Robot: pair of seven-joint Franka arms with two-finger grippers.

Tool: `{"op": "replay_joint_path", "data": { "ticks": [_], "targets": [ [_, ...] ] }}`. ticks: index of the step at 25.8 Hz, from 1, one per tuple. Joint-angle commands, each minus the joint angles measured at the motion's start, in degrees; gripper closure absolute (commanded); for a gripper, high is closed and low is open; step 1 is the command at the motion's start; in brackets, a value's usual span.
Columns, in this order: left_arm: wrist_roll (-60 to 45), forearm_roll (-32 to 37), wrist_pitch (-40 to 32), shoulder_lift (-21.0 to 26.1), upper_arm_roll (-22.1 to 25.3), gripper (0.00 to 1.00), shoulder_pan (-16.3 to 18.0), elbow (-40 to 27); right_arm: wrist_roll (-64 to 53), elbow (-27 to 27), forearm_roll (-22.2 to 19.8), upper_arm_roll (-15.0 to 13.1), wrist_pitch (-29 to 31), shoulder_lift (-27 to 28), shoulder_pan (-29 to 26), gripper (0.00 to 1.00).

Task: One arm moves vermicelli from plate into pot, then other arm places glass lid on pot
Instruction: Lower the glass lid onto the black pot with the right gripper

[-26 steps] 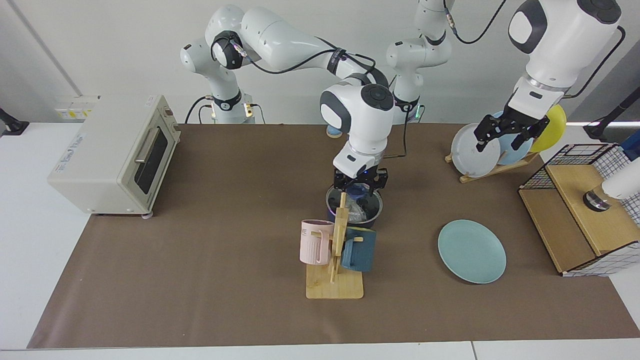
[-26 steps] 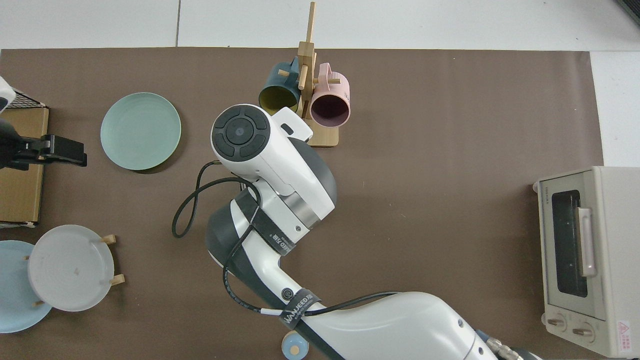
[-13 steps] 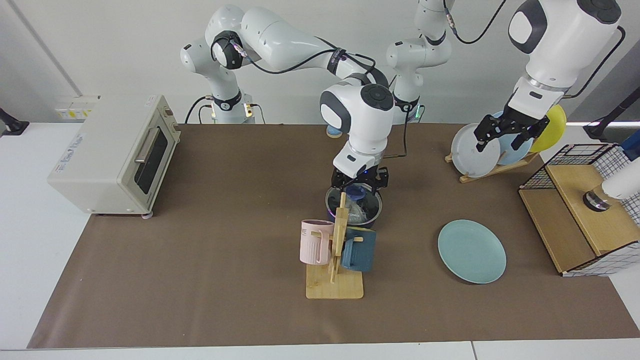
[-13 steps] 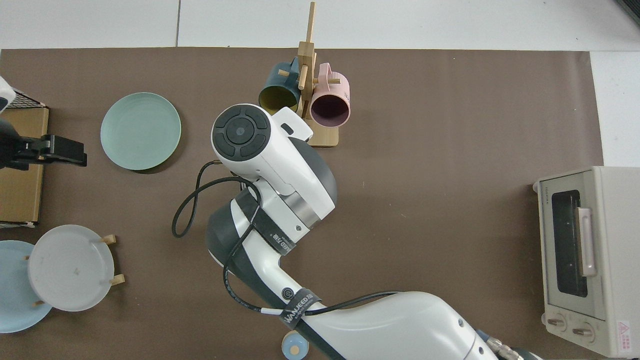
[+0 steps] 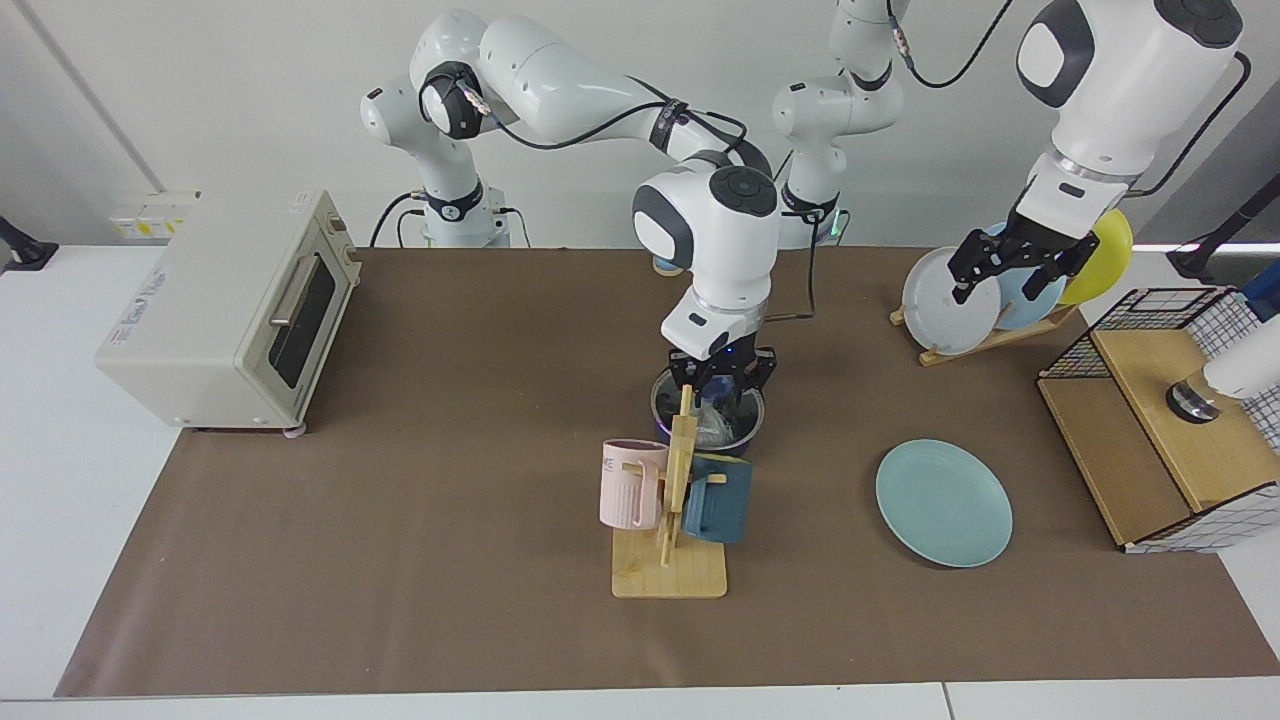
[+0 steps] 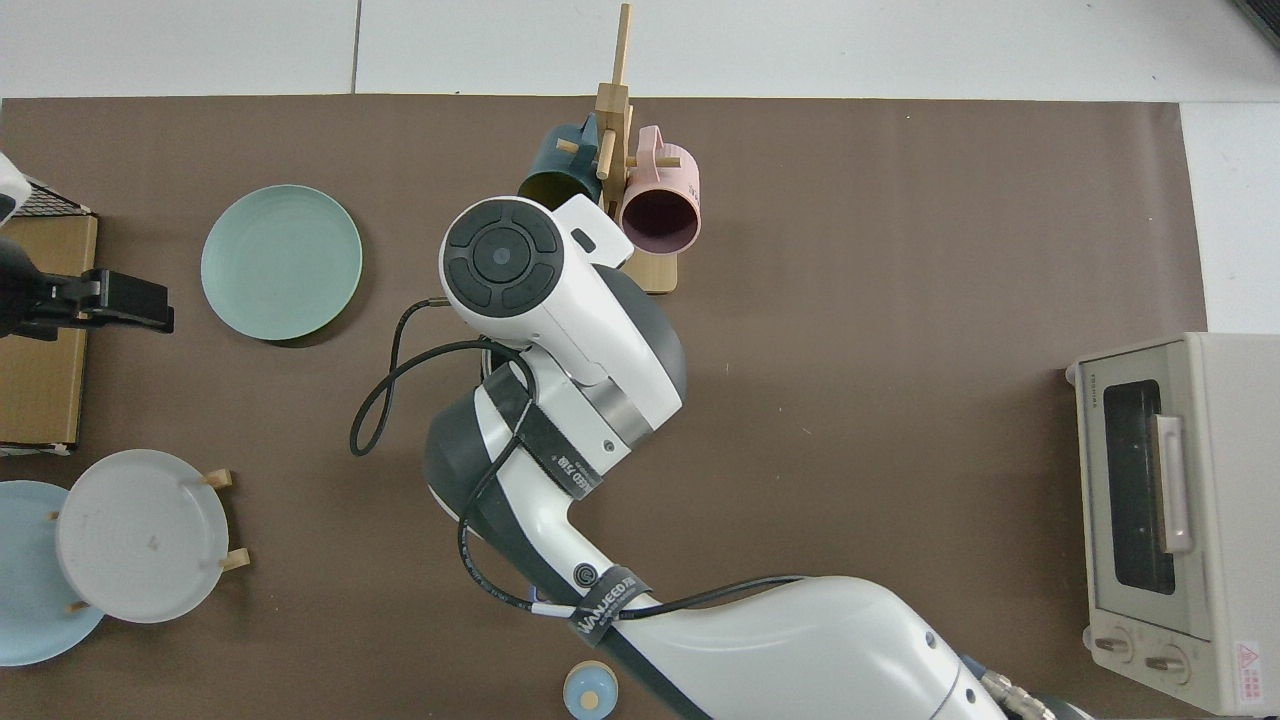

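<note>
Round dark pot [image 5: 708,420] holding whitish vermicelli [image 5: 712,428], right claw [image 5: 722,378] just above, grip unclear, left claw [image 5: 1008,268] spread, waiting, smooth teal plate [image 5: 944,503] bare.

Brown-covered table [image 5: 450,560] bears plate [image 5: 943,502], pot [image 5: 745,425], toaster oven [image 5: 230,310].

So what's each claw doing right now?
Left gripper: open, empty, waiting by the dish rack.
Right gripper: just above the pot; cannot tell.

plate [image 5: 944,503] pale teal | pot [image 5: 745,425] dark navy | mat [image 5: 400,520] brown
</note>
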Motion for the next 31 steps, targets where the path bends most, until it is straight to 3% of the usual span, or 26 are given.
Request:
{"op": "replay_joint_path", "data": {
  "ticks": [1,12,31],
  "targets": [
    [0.1,-0.7,-0.7,-1.0,0.5,0.0,-0.4,-0.6,1.7,-1.2,0.2,0.3,3.1,-0.6,-0.6,1.0],
    [0.1,-0.7,-0.7,-1.0,0.5,0.0,-0.4,-0.6,0.9,-4.0,-0.5,0.2,13.9,1.5,-2.5,1.0],
    [0.1,-0.7,-0.7,-1.0,0.5,0.0,-0.4,-0.6,0.0,-5.6,-0.6,0.2,14.4,2.3,-2.3,1.0]
  ]
}}
